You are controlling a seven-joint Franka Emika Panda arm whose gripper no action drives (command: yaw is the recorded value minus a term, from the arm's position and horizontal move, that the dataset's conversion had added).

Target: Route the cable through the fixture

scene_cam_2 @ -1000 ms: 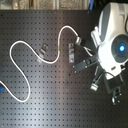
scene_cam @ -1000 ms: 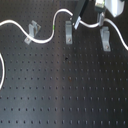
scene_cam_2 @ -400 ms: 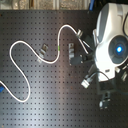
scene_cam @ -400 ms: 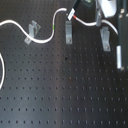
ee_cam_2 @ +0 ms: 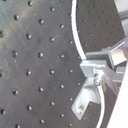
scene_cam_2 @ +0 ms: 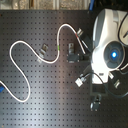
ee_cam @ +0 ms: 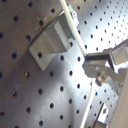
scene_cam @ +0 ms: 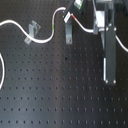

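Cable, a long thin white cord (scene_cam: 46, 38), is clenched in the claw (scene_cam: 69, 16) just above a grey metal bracket (scene_cam: 68, 34).

No legible text or markings.

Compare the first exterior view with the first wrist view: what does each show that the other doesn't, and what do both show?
Only the first exterior view shows the cable's green band, a second fixture clip toward the first exterior view's left, and the arm's dark body.

Only the first wrist view shows the claw's fingers closed on the cable beside a clip.

Both show the white cable, a metal clip and the black perforated board.
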